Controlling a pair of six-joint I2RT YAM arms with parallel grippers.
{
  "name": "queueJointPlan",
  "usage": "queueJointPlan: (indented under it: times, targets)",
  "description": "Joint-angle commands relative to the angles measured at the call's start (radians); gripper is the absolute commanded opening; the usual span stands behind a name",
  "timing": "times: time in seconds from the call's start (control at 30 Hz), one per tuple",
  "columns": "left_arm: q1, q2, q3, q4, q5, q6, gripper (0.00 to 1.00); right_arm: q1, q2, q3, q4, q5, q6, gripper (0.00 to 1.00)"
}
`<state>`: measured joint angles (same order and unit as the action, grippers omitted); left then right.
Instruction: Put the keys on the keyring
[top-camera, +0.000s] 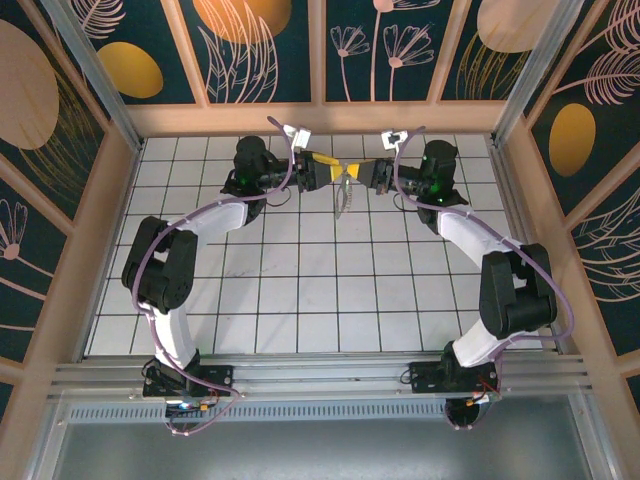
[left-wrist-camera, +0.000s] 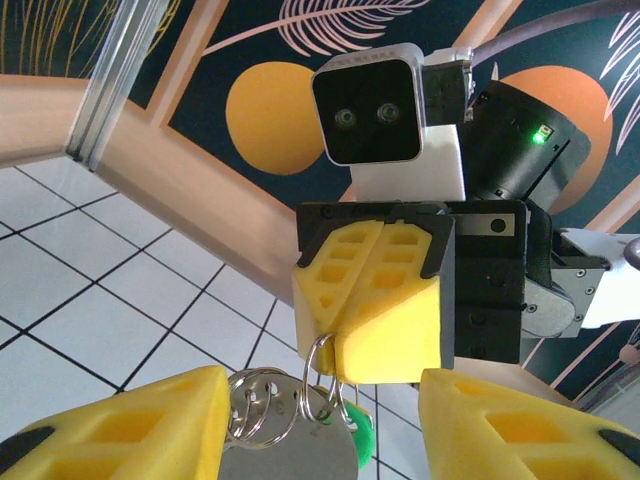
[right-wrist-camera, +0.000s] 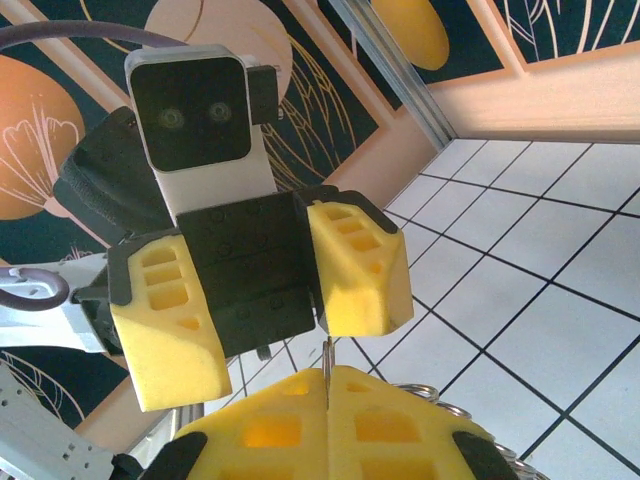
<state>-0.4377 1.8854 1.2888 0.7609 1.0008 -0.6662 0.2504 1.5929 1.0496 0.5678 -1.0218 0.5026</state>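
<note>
Our right gripper (left-wrist-camera: 368, 310) pinches the keyring (left-wrist-camera: 312, 380), which hangs below its shut jaws and between the half-wide jaws of our left gripper (right-wrist-camera: 265, 315). We judge the dangling key (left-wrist-camera: 358, 435) light, stiff and slippery, best gripped by its green plastic head.

On the left wrist camera I get just a sliver of the key's (left-wrist-camera: 358, 438) green head. The rest sits behind a silver metal piece (left-wrist-camera: 290, 458) that the bottom edge crops. The keyring's (left-wrist-camera: 318, 375) top vanishes between my right claw's (left-wrist-camera: 345, 335) pads. Overhead, key and keyring are too small for me to tell apart.
</note>
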Motion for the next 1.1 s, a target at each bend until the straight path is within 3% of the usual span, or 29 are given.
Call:
queueJointPlan:
  times: [0.0,0.2,1.07]
  targets:
    - [-0.001,0.017,0.014,0.087,0.030,-0.048,0.52,0.008,0.013,0.052,0.035,-0.024,-0.010,0.00]
    - [-0.004,0.022,-0.002,0.159,0.035,-0.100,0.50,0.017,0.029,0.068,0.035,-0.024,-0.008,0.00]
    - [-0.020,0.029,-0.009,0.158,0.057,-0.089,0.33,0.020,0.042,0.079,0.029,-0.012,-0.008,0.00]
